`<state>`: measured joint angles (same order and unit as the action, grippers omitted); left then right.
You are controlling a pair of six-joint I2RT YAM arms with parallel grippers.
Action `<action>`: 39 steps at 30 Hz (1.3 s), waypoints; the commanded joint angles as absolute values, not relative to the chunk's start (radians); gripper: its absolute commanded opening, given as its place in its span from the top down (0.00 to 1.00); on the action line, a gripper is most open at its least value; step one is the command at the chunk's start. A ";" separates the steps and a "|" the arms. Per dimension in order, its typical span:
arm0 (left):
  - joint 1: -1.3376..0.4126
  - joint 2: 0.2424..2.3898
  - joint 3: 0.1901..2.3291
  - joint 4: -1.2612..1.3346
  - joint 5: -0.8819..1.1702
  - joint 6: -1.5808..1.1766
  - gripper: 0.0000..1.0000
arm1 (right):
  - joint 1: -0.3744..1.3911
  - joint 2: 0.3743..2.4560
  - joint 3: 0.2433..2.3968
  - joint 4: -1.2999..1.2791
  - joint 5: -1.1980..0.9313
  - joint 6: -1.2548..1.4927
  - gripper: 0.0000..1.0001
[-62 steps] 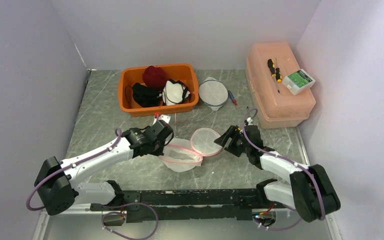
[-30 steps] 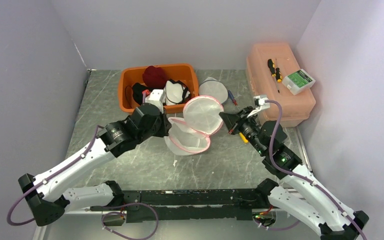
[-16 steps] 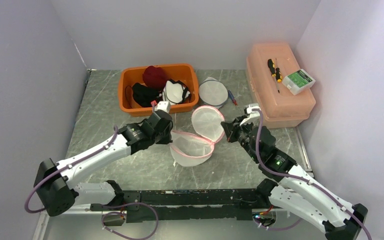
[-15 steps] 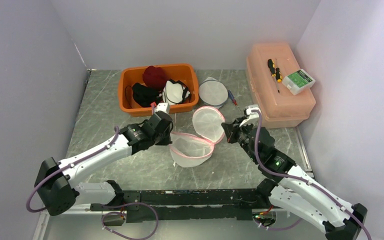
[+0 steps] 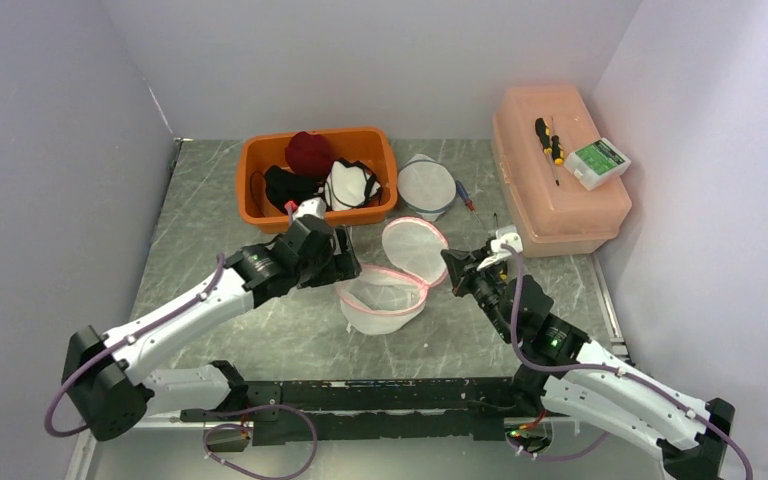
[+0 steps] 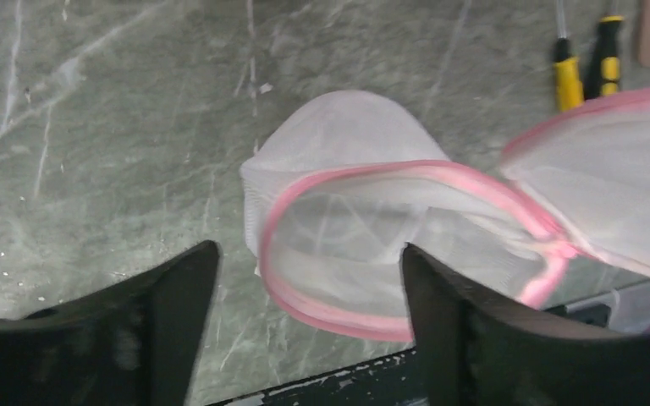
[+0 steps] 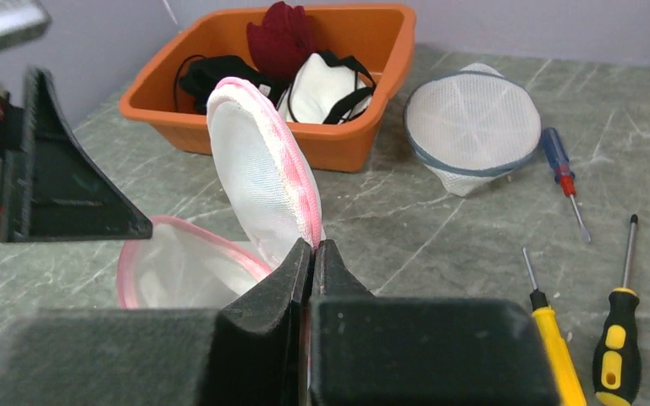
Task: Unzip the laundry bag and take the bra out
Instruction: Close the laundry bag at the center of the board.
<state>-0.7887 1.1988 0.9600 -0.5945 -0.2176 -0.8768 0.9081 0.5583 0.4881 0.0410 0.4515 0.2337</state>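
Observation:
The laundry bag (image 5: 380,298) is white mesh with pink trim and hangs unzipped in two round halves. Its lower half (image 6: 364,254) hangs open above the table. The lid half (image 7: 258,182) stands upright, and my right gripper (image 7: 313,245) is shut on its pink rim (image 5: 452,268). My left gripper (image 5: 346,264) hangs open just left of and above the lower half, with its fingers (image 6: 169,321) spread wide and nothing between them. Through the mesh I can see no bra inside.
An orange bin (image 5: 260,205) at the back holds dark red, black and white garments. A second mesh bag (image 5: 426,186) with grey trim and a blue screwdriver (image 7: 559,165) lie beside it. Yellow screwdrivers (image 7: 550,338) lie near my right gripper. A pink box (image 5: 560,205) stands right.
The bag came up from the table into mid-air. My left gripper opened, let go of the lower half and drew back a little. The right gripper closed on the lid's rim.

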 commanded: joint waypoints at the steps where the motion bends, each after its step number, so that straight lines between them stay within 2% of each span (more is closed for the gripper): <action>1: -0.784 1.102 1.034 -0.601 -0.160 -0.946 0.07 | 0.957 0.545 0.479 0.157 0.507 0.144 1.00; 9: -0.785 1.032 1.072 -0.509 -0.066 -1.256 0.06 | 1.049 0.552 0.467 0.195 0.576 0.064 1.00; 13: -0.777 1.071 1.089 -0.402 0.013 -1.435 0.06 | 1.090 0.562 0.461 0.215 0.621 0.029 1.00; 16: -0.774 1.139 1.160 -0.420 0.011 -1.493 0.06 | 1.118 0.566 0.455 0.232 0.651 0.008 1.00; 27: -0.715 1.387 1.346 -0.510 0.176 -1.529 0.06 | 1.251 0.598 0.457 0.258 0.810 -0.096 1.00; 39: -0.715 1.320 1.251 -0.534 0.240 -1.474 0.06 | 1.285 0.644 0.441 0.319 0.893 -0.139 1.00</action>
